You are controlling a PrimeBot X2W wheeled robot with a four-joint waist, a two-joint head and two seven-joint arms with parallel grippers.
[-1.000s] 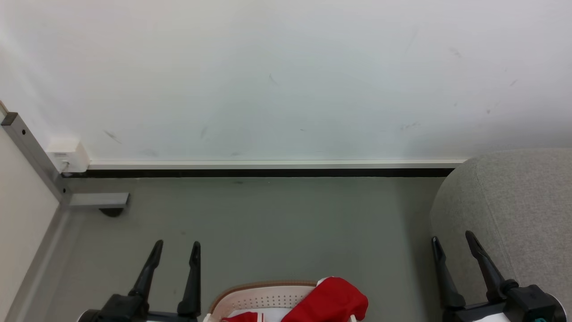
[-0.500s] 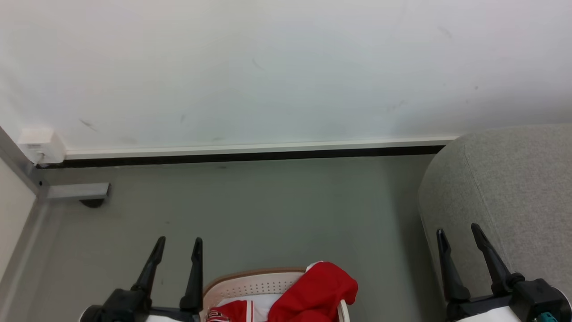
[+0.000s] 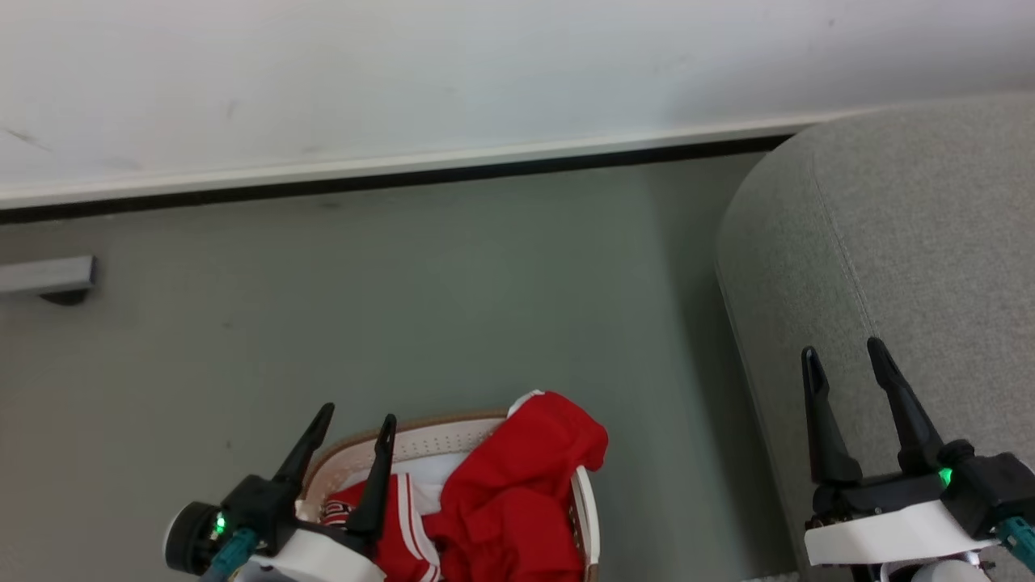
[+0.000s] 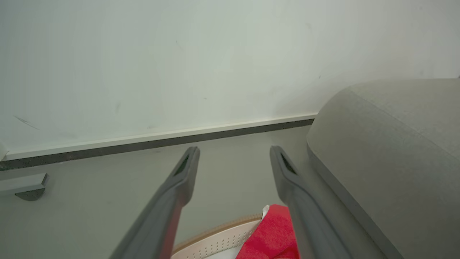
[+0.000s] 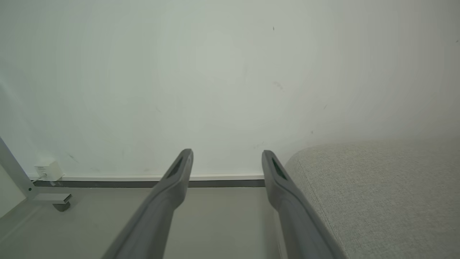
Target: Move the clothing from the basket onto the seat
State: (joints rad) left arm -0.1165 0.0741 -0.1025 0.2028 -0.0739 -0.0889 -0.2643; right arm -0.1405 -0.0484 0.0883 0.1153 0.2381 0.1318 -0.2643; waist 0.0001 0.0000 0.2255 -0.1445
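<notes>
The red clothing [image 3: 517,493] with white stripes is heaped in the cream basket [image 3: 437,440] on the floor at the bottom centre of the head view, one fold draped over its right rim. In the left wrist view the clothing [image 4: 273,233] and the basket [image 4: 215,241] lie low between the fingers. My left gripper [image 3: 357,419] hangs open above the basket's left side, holding nothing. The grey seat [image 3: 906,242] fills the right side. My right gripper [image 3: 841,349] is open and empty over the seat's left edge. The seat [image 5: 377,194] also appears right of the right fingers.
A white wall with a dark baseboard [image 3: 388,178] runs across the back. A grey metal foot [image 3: 44,279] juts in at the left. Bare grey floor [image 3: 453,299] lies between the basket, the wall and the seat.
The camera has tilted down and turned right, so the wall slid up and more of the basket and seat came into view. Both grippers stay open.
</notes>
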